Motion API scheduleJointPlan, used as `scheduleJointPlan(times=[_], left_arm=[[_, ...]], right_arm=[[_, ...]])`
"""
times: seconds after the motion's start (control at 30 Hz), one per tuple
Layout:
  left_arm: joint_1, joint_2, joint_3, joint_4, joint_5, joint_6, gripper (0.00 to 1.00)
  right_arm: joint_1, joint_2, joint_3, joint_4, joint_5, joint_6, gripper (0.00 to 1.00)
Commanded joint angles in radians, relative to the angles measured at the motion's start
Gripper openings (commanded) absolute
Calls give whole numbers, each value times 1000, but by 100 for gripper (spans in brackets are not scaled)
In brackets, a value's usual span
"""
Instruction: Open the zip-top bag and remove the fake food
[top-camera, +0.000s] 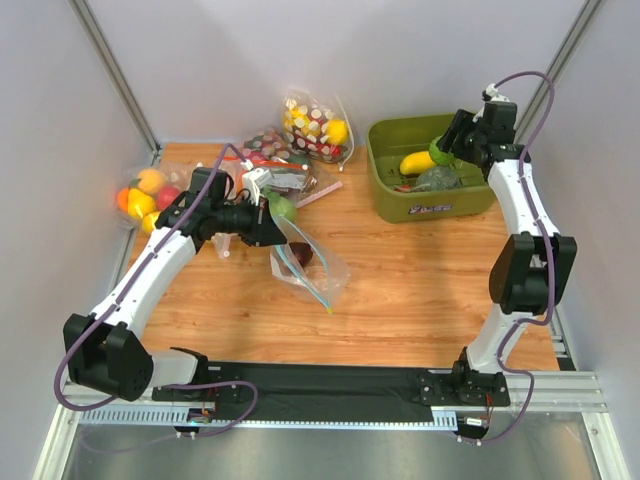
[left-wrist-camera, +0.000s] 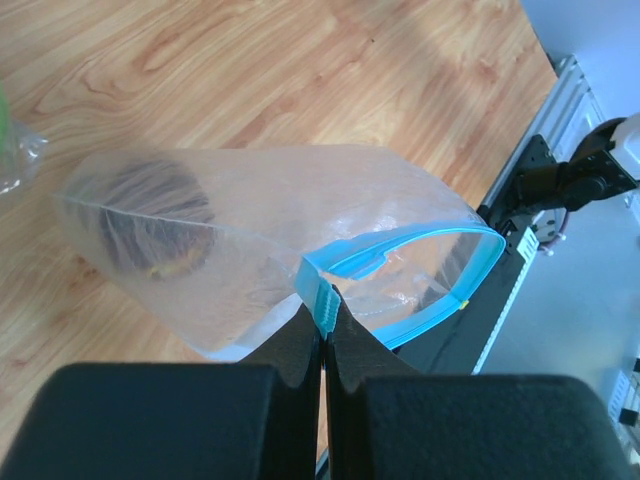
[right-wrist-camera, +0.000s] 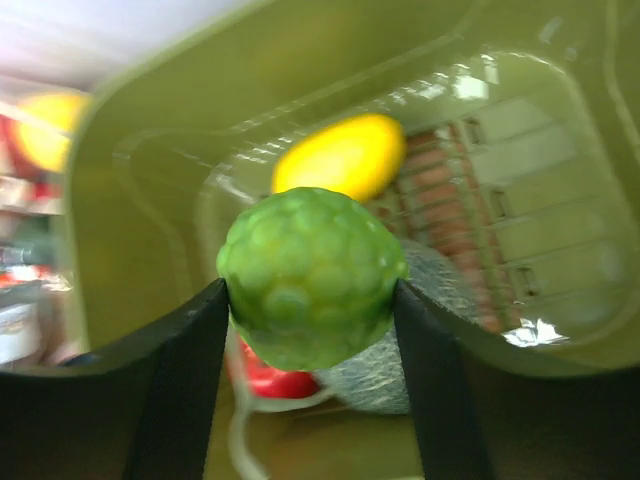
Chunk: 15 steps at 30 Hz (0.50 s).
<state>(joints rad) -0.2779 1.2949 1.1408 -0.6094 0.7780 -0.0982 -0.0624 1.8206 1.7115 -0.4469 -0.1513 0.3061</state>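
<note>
The zip-top bag (top-camera: 312, 268) hangs slanted over the wooden table, its teal-blue zipper mouth (left-wrist-camera: 420, 262) gaping open. My left gripper (left-wrist-camera: 325, 318) is shut on the zipper strip at one end. A dark purple fake food piece (left-wrist-camera: 150, 225) still lies in the bag's lower corner. My right gripper (right-wrist-camera: 312, 300) is over the green bin (top-camera: 380, 190), shut on a bumpy green ball (right-wrist-camera: 312, 275) that touches both fingers. Below it in the bin lie a yellow lemon shape (right-wrist-camera: 340, 155), a red ball (right-wrist-camera: 275, 380) and a grey-green leafy piece (right-wrist-camera: 425, 335).
A polka-dot bag (top-camera: 315, 125) lies at the back. A clear bag of orange and yellow fruits (top-camera: 140, 195) sits at the left edge. More bagged items (top-camera: 290, 180) crowd behind the left gripper. The bin stands at the back right.
</note>
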Motion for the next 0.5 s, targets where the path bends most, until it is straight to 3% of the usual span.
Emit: scheduleJointPlan(times=[0.0,0.17,0.47], left_arm=[[6,-23,-1,37,89,23,0],[6,-23,-1,37,105,25,0],[6,-11,-3,53,155,12,0]], right_arm=[[1,55,82,-64,142,-76,67],[-1,104,141,-107,212,-110,85],[3,17,131,-108,185,-124,86]])
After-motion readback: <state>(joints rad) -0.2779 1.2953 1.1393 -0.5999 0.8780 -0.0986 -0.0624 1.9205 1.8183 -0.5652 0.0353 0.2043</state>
